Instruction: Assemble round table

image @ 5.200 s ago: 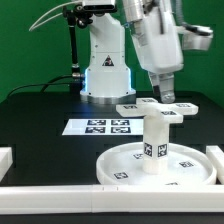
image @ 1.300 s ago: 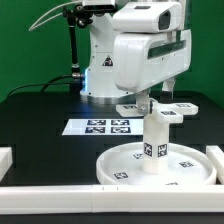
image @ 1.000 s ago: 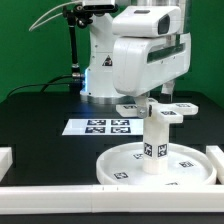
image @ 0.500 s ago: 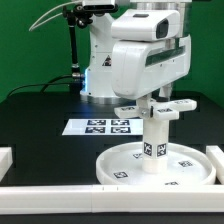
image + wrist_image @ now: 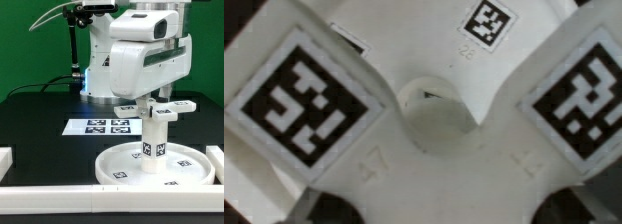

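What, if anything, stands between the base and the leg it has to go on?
Nothing visible does. The base sits right under the gripper, on top of the leg in the exterior view. The leg stands upright on the disc, and no other part lies between base and leg.

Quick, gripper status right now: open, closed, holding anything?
Gripper: down at the cross-shaped base piece, closed on it and holding it.

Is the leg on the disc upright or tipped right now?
Upright. In the exterior view the leg stands vertical in the middle of the round disc, its tag facing the camera.
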`<state>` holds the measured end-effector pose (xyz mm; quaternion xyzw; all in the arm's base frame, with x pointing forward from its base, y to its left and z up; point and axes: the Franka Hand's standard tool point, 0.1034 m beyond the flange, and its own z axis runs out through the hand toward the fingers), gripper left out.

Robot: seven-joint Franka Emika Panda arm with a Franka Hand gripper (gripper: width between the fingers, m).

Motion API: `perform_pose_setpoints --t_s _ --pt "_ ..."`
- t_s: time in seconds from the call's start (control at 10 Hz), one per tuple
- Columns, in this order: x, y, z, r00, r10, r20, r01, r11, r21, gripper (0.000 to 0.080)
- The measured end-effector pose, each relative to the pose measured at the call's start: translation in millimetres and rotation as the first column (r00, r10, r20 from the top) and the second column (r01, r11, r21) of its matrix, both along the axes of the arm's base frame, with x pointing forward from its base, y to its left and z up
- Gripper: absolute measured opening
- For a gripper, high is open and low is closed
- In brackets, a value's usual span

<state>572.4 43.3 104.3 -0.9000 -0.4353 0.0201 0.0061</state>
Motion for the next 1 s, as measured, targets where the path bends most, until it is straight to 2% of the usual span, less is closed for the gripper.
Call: perform_pose_setpoints --t_s 0.2,0.4,0.6,0.7,0.8,1.0 --pt "-0.6 0.5 -0.7 0.982 -0.190 -0.003 0.190 0.982 -0.005 0.0448" --pt "-4.0 2.5 -0.9 0.913 -0.408 -0.021 0.407 0.913 -0.024 0.0448" --pt "-5.4 5.6 -1.5 0.761 -0.649 -0.015 0.648 0.761 -0.041 0.0448" --pt "-5.5 5.6 -1.7 0.713 -0.701 -0.013 0.700 0.713 -0.043 0.0449" --pt "-5.1 6.7 -1.3 0.620 -0.784 -0.008 0.783 0.620 -0.044 0.0449" --pt "-4.3 6.5 -1.5 0.517 -0.856 0.002 0.855 0.516 -0.047 0.0449"
